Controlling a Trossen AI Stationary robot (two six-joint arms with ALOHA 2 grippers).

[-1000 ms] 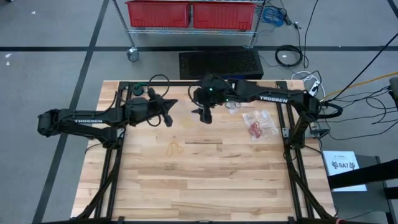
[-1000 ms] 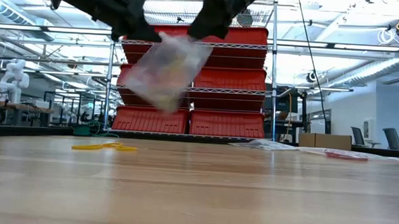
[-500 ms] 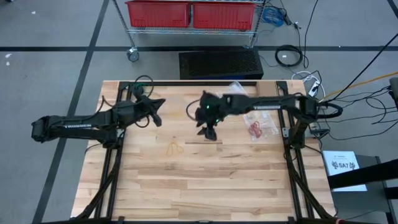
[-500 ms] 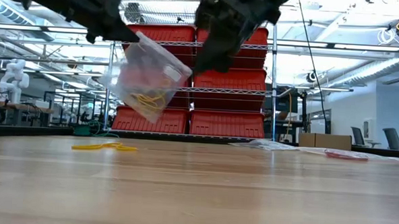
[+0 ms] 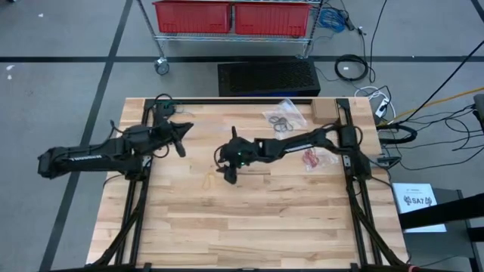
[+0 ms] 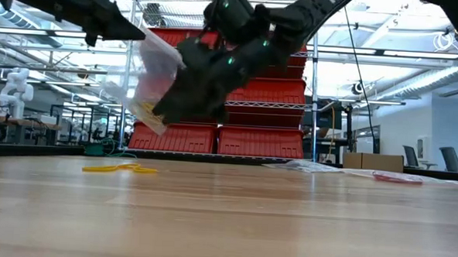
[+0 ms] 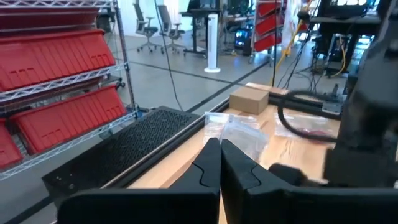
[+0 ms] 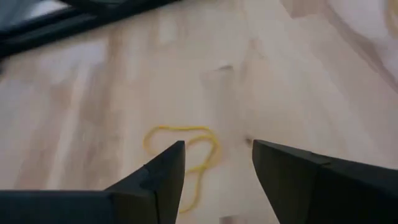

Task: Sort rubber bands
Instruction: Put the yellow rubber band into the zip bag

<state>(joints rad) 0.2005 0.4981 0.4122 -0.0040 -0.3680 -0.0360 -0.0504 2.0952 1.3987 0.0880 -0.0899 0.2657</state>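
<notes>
Right wrist view: the right tool (image 8: pixel 214 165), jaws apart, hangs above the yellow rubber band (image 8: pixel 183 155) lying on the tabletop (image 8: pixel 93 93).
Band's long axis: runs forward between the jaws.
Nearer arm: right.
Left tool (image 7: pixel 219 160): together, clamping a clear bag (image 6: pixel 155 79), well apart from the band.

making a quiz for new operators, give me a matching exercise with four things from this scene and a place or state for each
Things:
1. left gripper
2. right gripper
3. thin yellowish tan rubber band loops
4. clear plastic bag with red rubber bands

Places or states:
A. lying flat on the wooden table by the right arm's base
B. shut, holding a clear plastic bag up in the air
C. open, reaching down over the table's middle
D. loose on the bare wood, just under the open fingers

Pairs: 1-B, 2-C, 3-D, 4-A
</notes>
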